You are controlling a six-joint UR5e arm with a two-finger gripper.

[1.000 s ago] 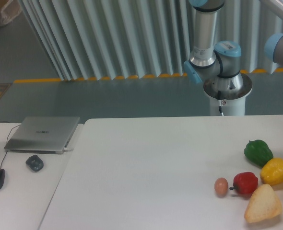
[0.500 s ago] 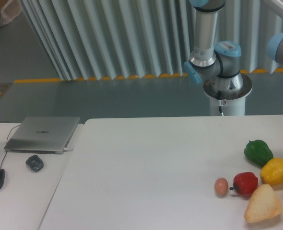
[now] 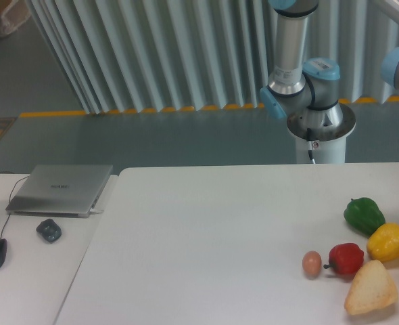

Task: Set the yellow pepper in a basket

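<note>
Yellow pepper [image 3: 388,242] on white table [image 3: 206,230], near right edge, resting free. Green pepper [image 3: 364,214] just behind-left of it, touching or nearly so. Red pepper [image 3: 346,258] to its front-left; bread wedge [image 3: 370,287] in front, close by. Egg [image 3: 312,263] just left of red pepper. Arm base [image 3: 319,128] behind table's far edge; arm runs out of frame at upper right. Gripper out of frame: state not observable. Closed laptop [image 3: 61,189], mouse [image 3: 49,230] on side desk at left.
</note>
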